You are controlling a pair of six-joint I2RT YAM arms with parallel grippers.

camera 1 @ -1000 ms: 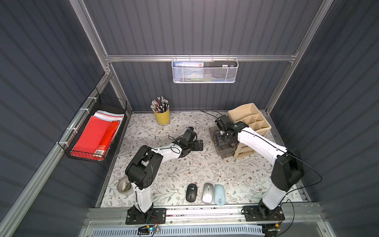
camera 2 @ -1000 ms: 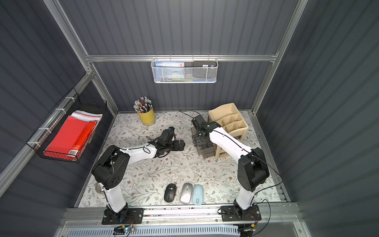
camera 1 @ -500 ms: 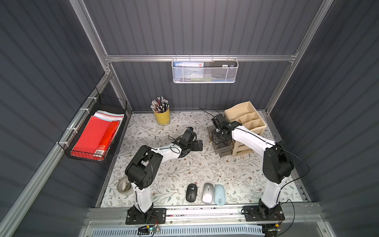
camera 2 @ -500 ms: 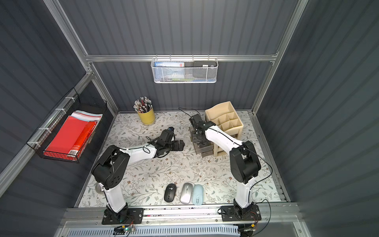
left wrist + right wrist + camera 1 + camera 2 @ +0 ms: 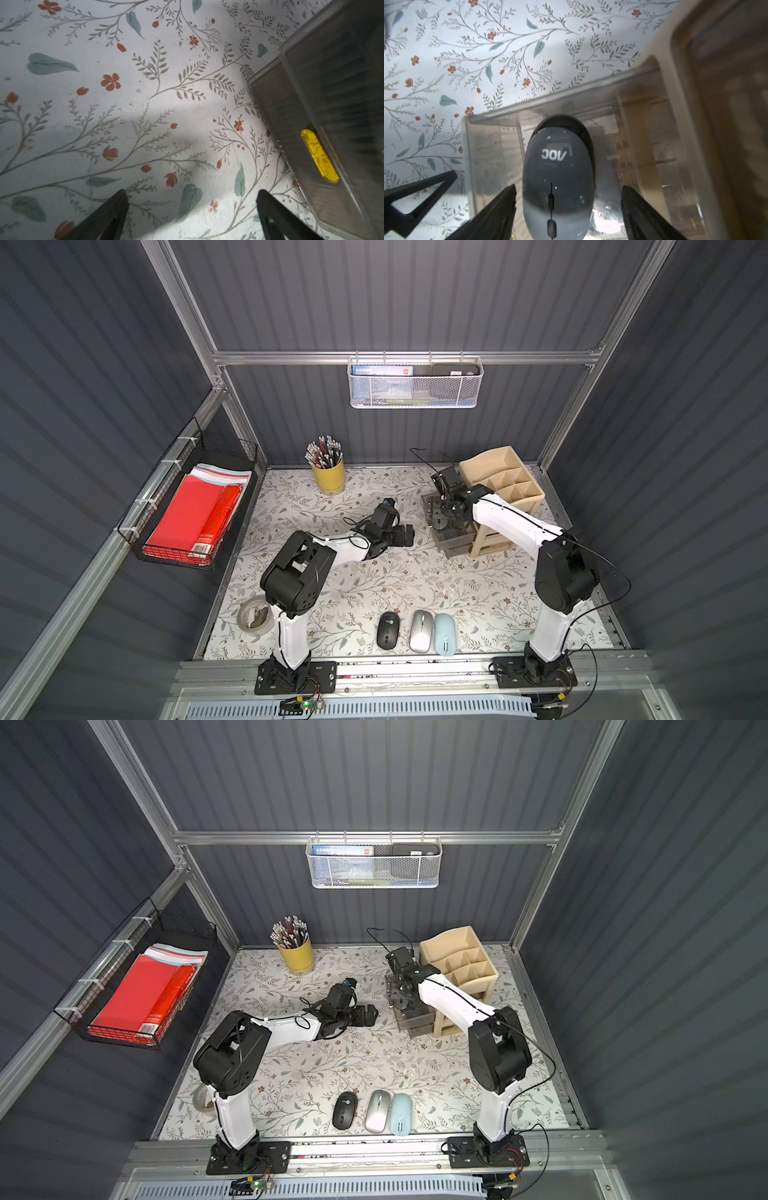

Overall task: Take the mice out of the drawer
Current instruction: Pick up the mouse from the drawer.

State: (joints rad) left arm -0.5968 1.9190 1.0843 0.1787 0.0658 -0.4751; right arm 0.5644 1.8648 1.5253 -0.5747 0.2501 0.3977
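whereas both top views hide the drawer [image 5: 432, 516] interior beneath the right arm [image 5: 507, 522], the right wrist view shows a dark grey mouse [image 5: 558, 166] inside it. this mouse lies between the fingers of the right claw [image 5: 568, 186], which stand apart with a gap each side. left claw [image 5: 192, 193]: fingers apart above the worktop [image 5: 104, 104].

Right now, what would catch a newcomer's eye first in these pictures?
Three mice lie in a neat row at the front edge of the table: black, silver and pale blue. Further back, the right gripper hangs open over the clear drawer, a dark grey mouse between its jaws. Bright red folders fill a wall basket.
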